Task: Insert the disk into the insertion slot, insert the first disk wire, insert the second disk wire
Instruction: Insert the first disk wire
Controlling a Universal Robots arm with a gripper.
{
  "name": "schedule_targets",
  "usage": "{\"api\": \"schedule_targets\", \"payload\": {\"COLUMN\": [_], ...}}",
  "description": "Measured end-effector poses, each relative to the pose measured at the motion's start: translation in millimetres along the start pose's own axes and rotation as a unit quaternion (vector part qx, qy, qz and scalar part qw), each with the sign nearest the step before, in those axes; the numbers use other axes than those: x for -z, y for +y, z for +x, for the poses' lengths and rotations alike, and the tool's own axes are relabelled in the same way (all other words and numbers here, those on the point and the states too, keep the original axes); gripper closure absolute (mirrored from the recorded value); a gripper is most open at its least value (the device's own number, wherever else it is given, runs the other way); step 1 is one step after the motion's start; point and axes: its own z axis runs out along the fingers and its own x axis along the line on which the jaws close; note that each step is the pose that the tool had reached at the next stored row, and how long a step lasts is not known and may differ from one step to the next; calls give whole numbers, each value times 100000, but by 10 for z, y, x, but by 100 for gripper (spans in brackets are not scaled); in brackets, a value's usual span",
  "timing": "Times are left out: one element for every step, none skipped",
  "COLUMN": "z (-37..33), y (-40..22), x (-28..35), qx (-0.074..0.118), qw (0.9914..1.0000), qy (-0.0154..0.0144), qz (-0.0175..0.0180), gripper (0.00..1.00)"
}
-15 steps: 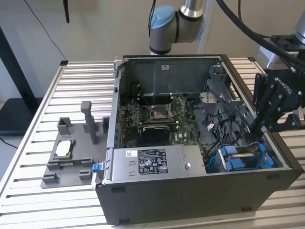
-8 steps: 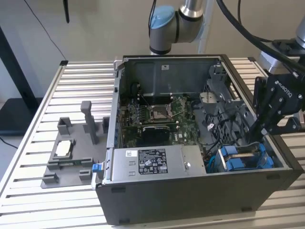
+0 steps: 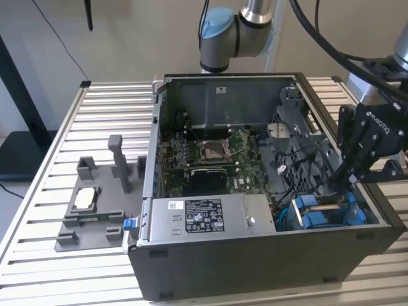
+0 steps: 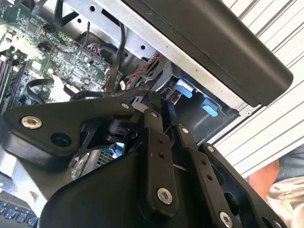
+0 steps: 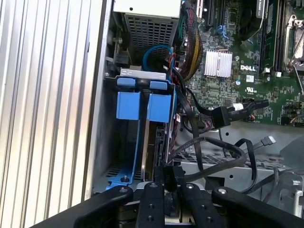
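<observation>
**Disk seated in cage; gripper clamped on wire connector**
The disk [image 3: 319,217], in its blue carrier frame, sits inside the insertion slot [image 5: 100,137] at the PC case [image 3: 255,268] corner on the exterior view's right. Just over it, the gripper [image 5: 170,184] has its fingers drawn together on a black wire connector [image 5: 169,172]. The connector's cable loops toward the motherboard [image 5: 237,85]. The power-supply box [image 3: 204,215] lies beside the cage.

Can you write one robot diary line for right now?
step: disk wire | disk: in slot | pincer: shut on black plug, right by disk
</observation>
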Motion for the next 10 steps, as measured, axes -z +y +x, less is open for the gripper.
{"api": "schedule_targets", "payload": {"z": [0,0,0,0,1,1,1,1,2,4], "y": [0,0,-1,-1,-1,-2,-2,-2,-2,-2], "x": [-1,-2,-5,-7,-10,-12,-17,-21,-25,-29], "qx": [0,1,-27,-226,-626,-1040,-1529,-1986,-2424,-2832], "qw": [100000,100000,100000,100000,99998,99995,99988,99980,99970,99959], "qy": [-4,-4,-16,-35,-61,-101,-155,-204,-245,-287], "qz": [0,-1,-1,-1,11,23,33,44,55,62], "gripper": [81,81,81,81,81,81,81,81,81,81]}}
